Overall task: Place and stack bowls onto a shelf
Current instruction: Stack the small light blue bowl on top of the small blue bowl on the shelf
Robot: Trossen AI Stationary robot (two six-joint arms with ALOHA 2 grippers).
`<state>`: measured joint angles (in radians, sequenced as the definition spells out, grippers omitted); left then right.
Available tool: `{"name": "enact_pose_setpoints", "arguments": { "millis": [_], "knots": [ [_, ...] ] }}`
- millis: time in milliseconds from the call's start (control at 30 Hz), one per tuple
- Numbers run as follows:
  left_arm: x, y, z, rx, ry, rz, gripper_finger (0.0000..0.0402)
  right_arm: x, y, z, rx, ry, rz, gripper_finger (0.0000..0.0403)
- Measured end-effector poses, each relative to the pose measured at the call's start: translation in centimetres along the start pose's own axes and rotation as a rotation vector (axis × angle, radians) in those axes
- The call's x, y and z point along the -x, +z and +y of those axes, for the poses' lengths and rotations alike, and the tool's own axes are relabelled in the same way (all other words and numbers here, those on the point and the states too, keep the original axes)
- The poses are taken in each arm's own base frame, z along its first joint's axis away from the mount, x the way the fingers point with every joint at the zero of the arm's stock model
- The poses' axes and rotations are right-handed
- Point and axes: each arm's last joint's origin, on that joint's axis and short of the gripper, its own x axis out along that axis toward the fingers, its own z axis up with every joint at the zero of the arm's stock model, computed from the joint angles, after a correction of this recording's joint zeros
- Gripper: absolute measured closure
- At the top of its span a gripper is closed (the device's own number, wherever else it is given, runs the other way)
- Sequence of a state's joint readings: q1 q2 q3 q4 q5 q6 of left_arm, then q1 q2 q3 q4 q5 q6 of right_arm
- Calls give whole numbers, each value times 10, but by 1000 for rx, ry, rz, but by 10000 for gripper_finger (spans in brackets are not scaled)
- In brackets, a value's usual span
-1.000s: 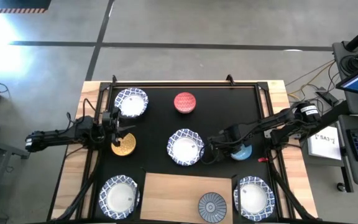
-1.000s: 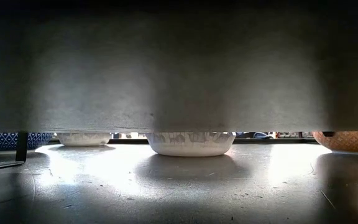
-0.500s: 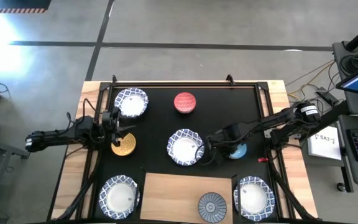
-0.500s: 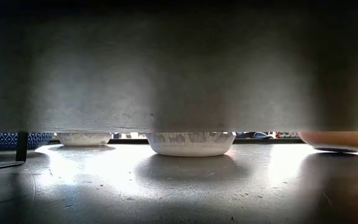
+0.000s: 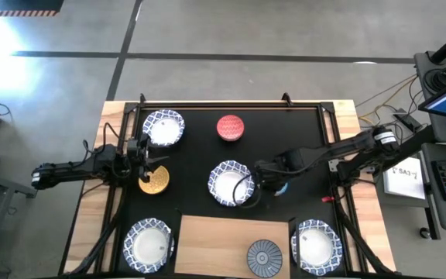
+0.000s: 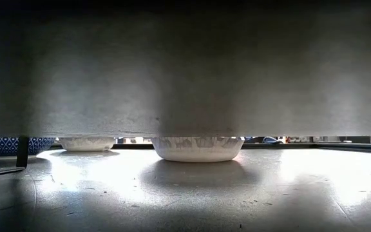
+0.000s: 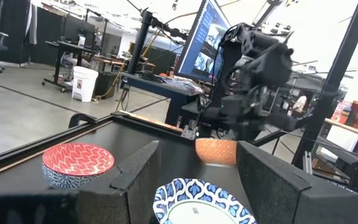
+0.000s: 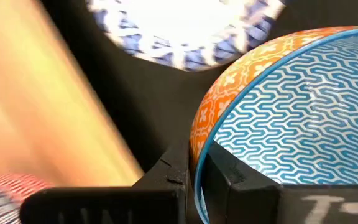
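My right gripper (image 5: 263,184) is shut on a small bowl (image 5: 283,187), blue-patterned inside and orange outside, just right of the central white bowl with a blue rim (image 5: 231,184). My left gripper (image 5: 150,165) stands open over the far-left rim of the yellow-gold bowl (image 5: 155,183); whether it touches the bowl I cannot tell. In the left wrist view its fingers (image 7: 135,174) frame the central white bowl (image 7: 201,202). The light-wood shelf (image 5: 215,240) lies at the near edge and bears a blue-grey patterned bowl (image 5: 264,257). My right gripper holds the small bowl by its rim (image 8: 199,134), one finger inside the hollow and one outside on the orange wall. The fingers slant down from the table's right. The bowl is lifted clear of the mat and shows tilted in the wrist view.
A red bowl (image 5: 230,128) and a white bowl (image 5: 163,128) sit near the far edge. Two more white bowls (image 5: 148,244) (image 5: 316,244) flank the shelf. All stand on the black mat (image 5: 192,155), which is framed by the arms' black rails.
The right gripper has raised the small bowl off the mat and carried it toward the table's left, closer to the central white bowl. In the low view the orange bowl rose from the mat and left the picture.
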<state>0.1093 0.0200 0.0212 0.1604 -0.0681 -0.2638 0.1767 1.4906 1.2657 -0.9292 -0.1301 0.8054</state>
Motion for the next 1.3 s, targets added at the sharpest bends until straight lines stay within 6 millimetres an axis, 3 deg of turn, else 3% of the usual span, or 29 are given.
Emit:
{"name": "enact_pose_setpoints", "arguments": {
  "millis": [267, 733, 967, 1300],
  "knots": [
    [0, 0, 0, 0, 0, 0, 208, 18, -14, 38, 144, 70, -50, 390],
    [0, 0, 0, 0, -1, 0, 208, -2, -44, 114, 402, 74, 39, 390],
    [0, 0, 0, 0, 0, 0, 208, 1, -55, 141, 488, -72, 84, 390],
    [0, 0, 0, 0, 0, 0, 208, 4, -82, 188, 619, -3, 78, 390]
  ]
}}
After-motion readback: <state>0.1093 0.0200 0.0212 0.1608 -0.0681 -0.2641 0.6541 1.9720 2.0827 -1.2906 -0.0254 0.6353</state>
